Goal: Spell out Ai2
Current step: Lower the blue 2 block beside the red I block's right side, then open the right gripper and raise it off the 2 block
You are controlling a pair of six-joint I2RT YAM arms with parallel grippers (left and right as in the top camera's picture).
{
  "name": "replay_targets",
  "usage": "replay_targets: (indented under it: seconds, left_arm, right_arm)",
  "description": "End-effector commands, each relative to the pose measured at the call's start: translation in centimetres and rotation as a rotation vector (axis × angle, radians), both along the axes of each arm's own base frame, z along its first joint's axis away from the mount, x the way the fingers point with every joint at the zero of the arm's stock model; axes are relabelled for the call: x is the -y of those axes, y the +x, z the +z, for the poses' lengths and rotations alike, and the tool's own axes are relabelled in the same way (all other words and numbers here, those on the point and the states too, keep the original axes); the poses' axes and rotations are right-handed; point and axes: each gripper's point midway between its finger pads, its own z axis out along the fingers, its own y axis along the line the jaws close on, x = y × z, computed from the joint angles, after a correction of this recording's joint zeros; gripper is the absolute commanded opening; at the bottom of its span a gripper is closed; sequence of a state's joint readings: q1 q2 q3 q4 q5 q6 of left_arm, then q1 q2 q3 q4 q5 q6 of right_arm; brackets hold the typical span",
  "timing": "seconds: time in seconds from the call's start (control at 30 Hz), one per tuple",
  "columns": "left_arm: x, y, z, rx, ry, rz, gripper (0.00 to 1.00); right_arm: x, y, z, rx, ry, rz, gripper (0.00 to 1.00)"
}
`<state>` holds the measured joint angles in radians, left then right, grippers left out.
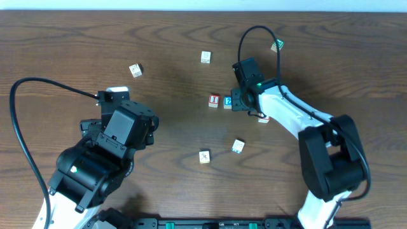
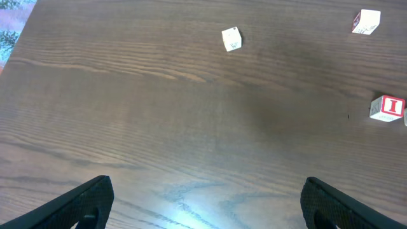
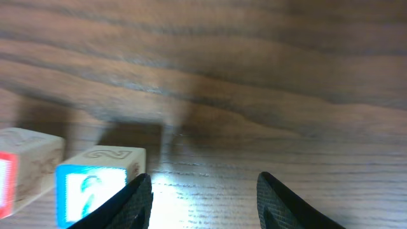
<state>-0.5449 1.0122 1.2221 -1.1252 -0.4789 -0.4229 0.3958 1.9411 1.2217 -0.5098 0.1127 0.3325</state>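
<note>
Right gripper hangs half-spread, empty, beside the 2 cube; left gripper gapes wide.

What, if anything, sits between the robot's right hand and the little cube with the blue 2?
Nothing visible does. The blue 2 cube lies right beside the open right hand, outside its jaws, with no other cube between them. The red I cube sits on its far side.
</note>
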Motion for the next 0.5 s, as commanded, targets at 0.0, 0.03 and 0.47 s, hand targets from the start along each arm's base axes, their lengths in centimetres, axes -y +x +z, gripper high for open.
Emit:
replay_targets:
  seconds: [0.0, 0.03, 0.47]
  left_arm:
    - [-0.5, 0.1, 1.1, 0.037, -0.003, 0.025, 0.95]
    - [-0.5, 0.1, 1.2, 0.037, -0.003, 0.025, 0.95]
    - [-0.5, 0.1, 1.2, 0.038, -0.001, 0.026, 0.95]
  right_arm:
    - [0.1, -0.4, -1.5, -0.025, -0.022, 0.007, 0.53]
    - [-0.1, -0.4, -1.4, -0.024, -0.018, 0.010, 0.53]
    - [-2.6, 0.1, -1.1, 0.007, 0.060, 0.048, 0.54]
